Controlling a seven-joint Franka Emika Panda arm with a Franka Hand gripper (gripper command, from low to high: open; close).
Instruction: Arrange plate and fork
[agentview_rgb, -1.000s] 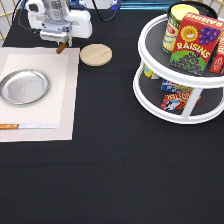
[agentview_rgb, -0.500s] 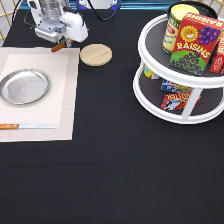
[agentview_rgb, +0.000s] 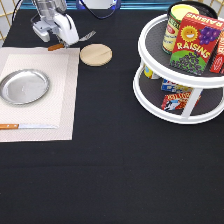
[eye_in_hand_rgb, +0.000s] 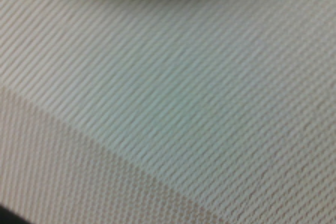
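Claw (agentview_rgb: 64, 41) pinches the fork (agentview_rgb: 72, 42) above the beige placemat (agentview_rgb: 60, 85) on black tabletop (agentview_rgb: 120, 170).

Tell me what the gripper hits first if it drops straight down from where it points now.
Probably the placemat: the gripper, holding the fork, hangs over its top edge, and the wrist view shows only weave. Depth is uncertain.

Open black table (agentview_rgb: 110, 170) near and in the middle; tall round rack (agentview_rgb: 182, 70) of boxes far right.
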